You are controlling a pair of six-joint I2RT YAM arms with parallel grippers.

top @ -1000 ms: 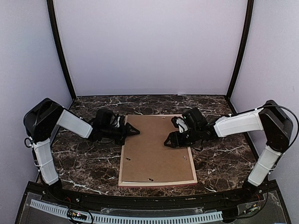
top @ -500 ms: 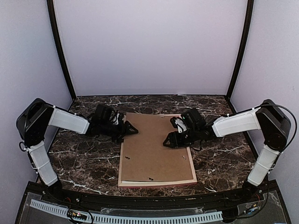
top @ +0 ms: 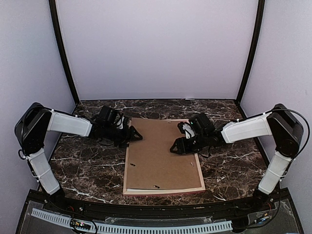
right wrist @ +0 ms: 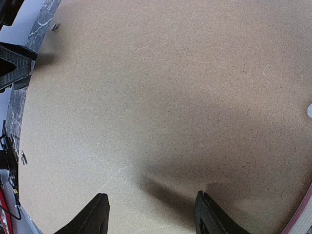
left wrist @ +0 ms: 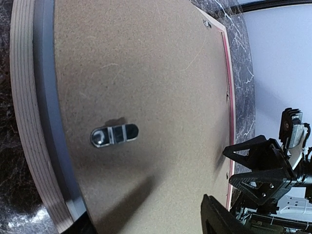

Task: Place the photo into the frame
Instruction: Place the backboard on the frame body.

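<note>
You can't see the photo anywhere: the frame (top: 163,192) lies face down with the backing (top: 161,161) only partly seated in it, so the print is either under that panel or out of view. Your left gripper (top: 134,135) is at the frame's far left rail and your right gripper (top: 175,147) is over its right half, both with jaws spread and holding nothing. The clip (left wrist: 114,135) near the left rail looks turned inward, so I judge that prying one edge could tip the backing or drag the frame across the table (top: 87,170).

Place: robot test booth | plain lilac walls (top: 156,48) | marble tabletop (top: 87,170)
</note>
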